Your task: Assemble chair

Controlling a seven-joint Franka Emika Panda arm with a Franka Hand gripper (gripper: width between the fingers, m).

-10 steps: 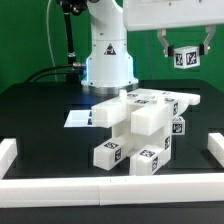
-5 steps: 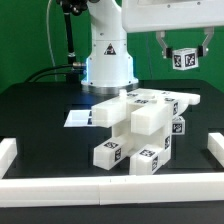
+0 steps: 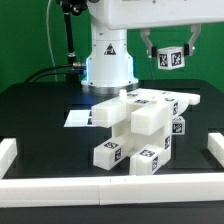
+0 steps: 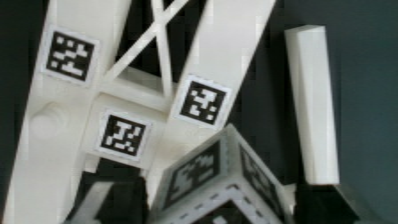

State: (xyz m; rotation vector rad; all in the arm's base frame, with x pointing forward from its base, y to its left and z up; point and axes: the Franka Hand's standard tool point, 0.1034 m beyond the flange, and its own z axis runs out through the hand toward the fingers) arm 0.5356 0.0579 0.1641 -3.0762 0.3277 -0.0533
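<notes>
Robotics lab: green backdrop [image 3: 25, 40], black table [image 3: 40, 112], border rails [image 3: 110, 187], tagged chair parts [image 3: 142, 118].

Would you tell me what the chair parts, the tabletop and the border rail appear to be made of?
Chair parts: probably matte white plastic, blocky and without glare, with printed black-and-white tags. Tabletop: dark, matte, perhaps cloth or a mat; its material stays open. Border rail: plain white, smooth, maybe plastic or painted wood.
</notes>
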